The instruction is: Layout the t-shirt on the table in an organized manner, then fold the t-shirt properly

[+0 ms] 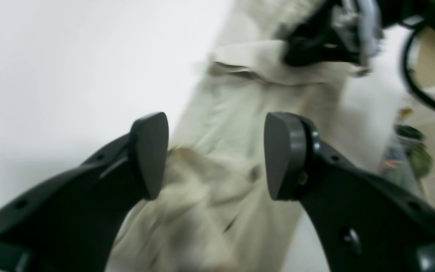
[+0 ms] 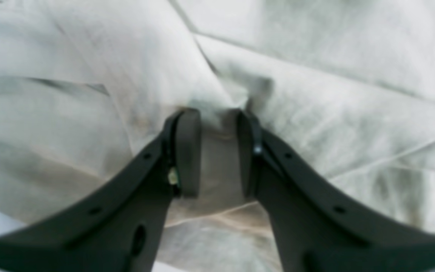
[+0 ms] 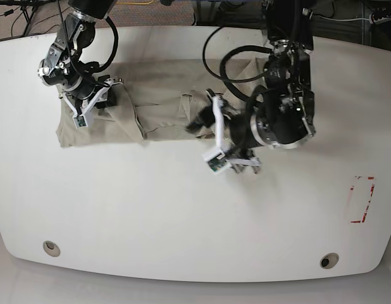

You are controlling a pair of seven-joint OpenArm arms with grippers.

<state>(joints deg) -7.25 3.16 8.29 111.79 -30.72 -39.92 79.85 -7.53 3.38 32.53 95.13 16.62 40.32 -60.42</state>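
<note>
The beige t-shirt (image 3: 138, 107) lies on the white table (image 3: 183, 209), spread as a long, partly gathered band across the far half, running from the right arm's end toward the left arm near the middle. It is creased and doubled over in places, with a fold ridge near its centre.

The right gripper (image 2: 217, 151) is held above the table, over the end of the shirt at the base view's left. In its wrist view the two dark fingers (image 2: 187, 151) stand narrow, with a pinch of beige cloth bunched between the pads, so they grip the t-shirt. Seams and folds of the fabric fill nearly all of that view, with a sliver of white table at the lower left corner.

The left gripper (image 1: 215, 155) sits over the other end of the shirt, near the middle of the table. Its fingers (image 1: 149, 151) are spread wide, and the crumpled cloth shows below the gap, blurred; nothing is clamped between the pads. Beyond it the shirt stretches away to the right arm's gripper at the top of that view.

Nearer the front edge the table carries two round grey grommet holes (image 3: 51, 247), one at each side, and a red-tape rectangle (image 3: 362, 199) marks the surface at the base view's right
</note>
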